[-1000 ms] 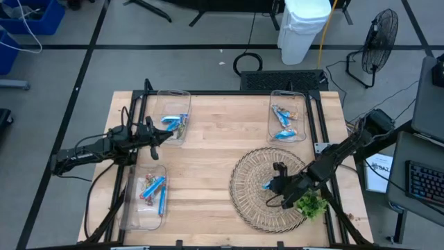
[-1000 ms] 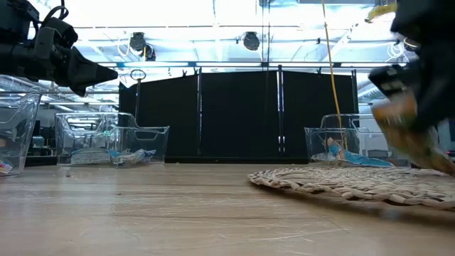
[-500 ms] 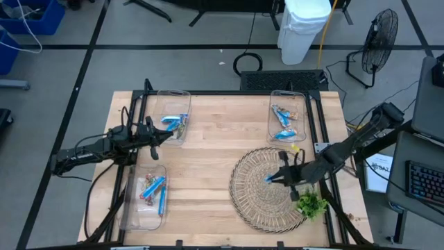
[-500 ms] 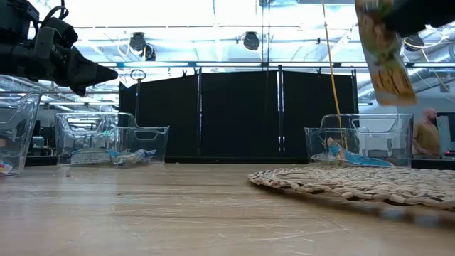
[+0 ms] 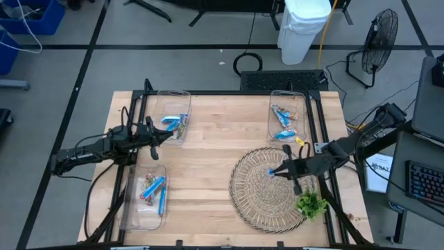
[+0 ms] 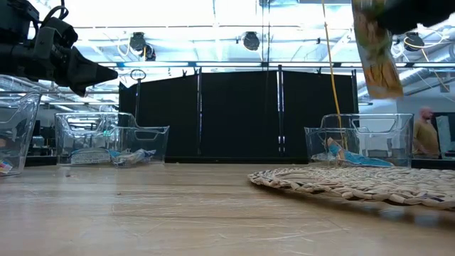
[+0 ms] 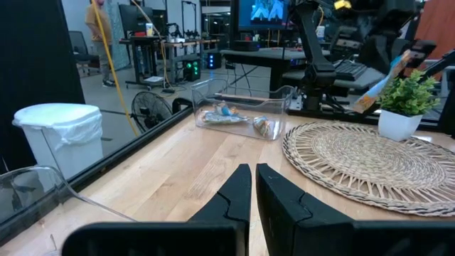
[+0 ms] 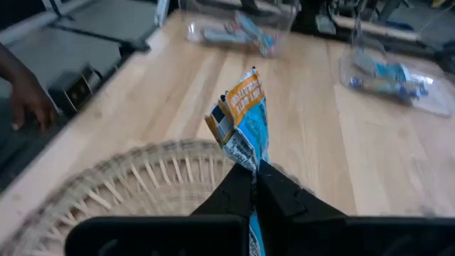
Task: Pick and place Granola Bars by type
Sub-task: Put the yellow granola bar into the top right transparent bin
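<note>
Right wrist view is showing the right gripper (image 8: 254,178) pinching a blue-and-orange granola bar (image 8: 242,124) by one end, the bar hanging out beyond its fingertips above the woven mat (image 8: 135,185). That thin pinch is risking a slip. Left gripper (image 7: 252,186) is idling, closed and empty.

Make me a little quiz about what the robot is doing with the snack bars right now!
1. True or false: the right gripper is shut on a bar.
2. What lies below that bar? A) woven mat B) plant C) fan
3. How many clear bins stand on the table?

Key: 1. True. 2. A, the woven mat. 3. Three: two on the left arm's side, one far on the right arm's side.
</note>
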Robot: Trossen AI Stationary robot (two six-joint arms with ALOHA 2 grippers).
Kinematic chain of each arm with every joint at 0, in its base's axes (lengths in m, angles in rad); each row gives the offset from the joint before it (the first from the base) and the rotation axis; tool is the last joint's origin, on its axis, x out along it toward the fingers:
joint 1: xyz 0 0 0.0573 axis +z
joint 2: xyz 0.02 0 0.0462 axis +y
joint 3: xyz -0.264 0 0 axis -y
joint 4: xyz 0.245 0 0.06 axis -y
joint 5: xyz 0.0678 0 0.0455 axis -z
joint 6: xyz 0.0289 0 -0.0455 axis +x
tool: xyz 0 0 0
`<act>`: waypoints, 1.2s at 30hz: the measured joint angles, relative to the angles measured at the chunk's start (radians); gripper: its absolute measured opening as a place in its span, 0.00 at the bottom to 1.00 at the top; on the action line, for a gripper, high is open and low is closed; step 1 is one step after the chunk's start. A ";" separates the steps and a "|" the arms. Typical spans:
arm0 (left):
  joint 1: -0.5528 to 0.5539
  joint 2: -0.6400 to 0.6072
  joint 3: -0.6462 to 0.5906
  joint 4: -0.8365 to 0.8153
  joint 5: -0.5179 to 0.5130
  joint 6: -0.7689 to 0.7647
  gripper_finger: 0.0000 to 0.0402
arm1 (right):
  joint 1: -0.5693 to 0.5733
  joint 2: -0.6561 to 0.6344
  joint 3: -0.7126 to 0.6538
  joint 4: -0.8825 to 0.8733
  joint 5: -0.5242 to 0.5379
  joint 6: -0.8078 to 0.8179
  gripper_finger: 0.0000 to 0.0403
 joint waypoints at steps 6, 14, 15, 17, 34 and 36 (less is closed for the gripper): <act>0.000 0.000 0.000 0.000 0.000 0.000 0.08 | -0.027 -0.021 -0.080 0.033 0.000 0.031 0.00; 0.000 0.000 0.000 0.000 0.000 0.000 0.08 | -0.046 -0.094 -0.131 0.048 -0.001 0.026 0.00; 0.000 0.000 0.000 0.000 0.000 0.000 0.08 | -0.050 -0.106 -0.138 0.048 -0.001 0.021 0.00; 0.000 0.000 0.000 0.000 0.000 0.000 0.08 | -0.062 -0.134 -0.160 0.053 -0.001 0.011 0.00; 0.000 0.000 0.000 0.000 0.000 0.000 0.08 | -0.297 -0.332 -0.316 0.230 -0.131 -0.117 0.00; 0.000 0.000 0.000 0.000 0.000 0.000 0.08 | -0.337 -0.342 -0.316 0.239 -0.167 -0.133 0.00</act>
